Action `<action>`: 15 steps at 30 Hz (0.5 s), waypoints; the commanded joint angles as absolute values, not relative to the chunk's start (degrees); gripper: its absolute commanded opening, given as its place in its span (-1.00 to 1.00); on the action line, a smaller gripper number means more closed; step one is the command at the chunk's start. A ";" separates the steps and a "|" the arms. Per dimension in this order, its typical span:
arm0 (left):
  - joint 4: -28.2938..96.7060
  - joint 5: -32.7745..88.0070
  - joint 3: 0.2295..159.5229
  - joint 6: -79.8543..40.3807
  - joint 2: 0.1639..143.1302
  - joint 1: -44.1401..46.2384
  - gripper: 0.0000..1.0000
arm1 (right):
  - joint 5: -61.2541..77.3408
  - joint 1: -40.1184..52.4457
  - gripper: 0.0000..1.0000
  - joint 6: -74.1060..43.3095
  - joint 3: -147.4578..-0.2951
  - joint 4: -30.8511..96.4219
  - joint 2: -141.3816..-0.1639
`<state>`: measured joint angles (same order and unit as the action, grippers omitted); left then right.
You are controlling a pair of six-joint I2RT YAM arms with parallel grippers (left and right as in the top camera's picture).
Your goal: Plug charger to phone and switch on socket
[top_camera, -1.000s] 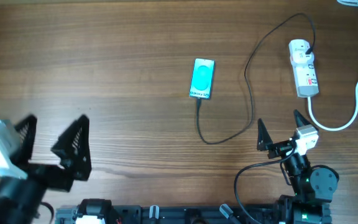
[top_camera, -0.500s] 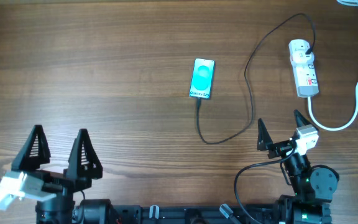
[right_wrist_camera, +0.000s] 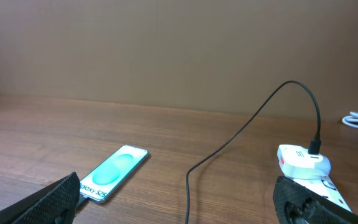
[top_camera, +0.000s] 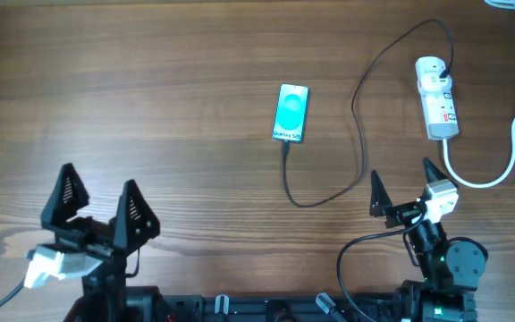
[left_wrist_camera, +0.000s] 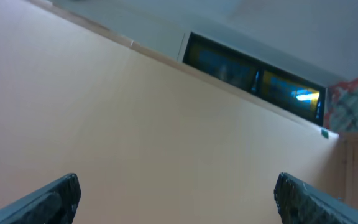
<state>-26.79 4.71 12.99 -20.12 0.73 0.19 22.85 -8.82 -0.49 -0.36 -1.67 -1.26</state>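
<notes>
The teal phone lies flat mid-table with its white "Galaxy" band at the near end; it also shows in the right wrist view. The black charger cable runs from the phone's near end in a loop up to the white adapter plugged into the white socket strip; cable and strip show in the right wrist view. My right gripper is open and empty, near the front edge below the strip. My left gripper is open and empty at the front left, its wrist view tilted up at a wall.
The socket's thick white cord loops along the right edge of the table. The wooden table spreads left of the phone. A dark window-like panel shows in the left wrist view.
My left arm has swung back from the far left edge toward the front left and turned, its fingers now pointing away from me. Right arm, phone, cable and socket have not moved.
</notes>
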 commanded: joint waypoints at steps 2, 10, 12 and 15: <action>-34.65 5.26 5.78 -20.40 0.21 -0.23 1.00 | 22.46 -9.02 0.99 -0.03 -0.30 -1.78 -0.82; -31.16 5.50 0.32 -20.40 0.21 -0.23 1.00 | 22.44 -9.02 0.99 -0.05 -0.30 -1.78 -0.82; -25.74 5.50 0.32 -20.40 0.21 -0.23 1.00 | 22.44 -9.02 0.99 -0.03 -0.30 -1.78 -0.82; -12.51 5.45 0.32 -19.99 0.19 -0.23 1.00 | 22.44 -9.02 1.00 -0.03 -0.30 -1.78 -0.82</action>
<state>-19.25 4.86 0.84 -20.12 0.64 0.19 22.85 -8.82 -0.49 -0.36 -1.65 -1.26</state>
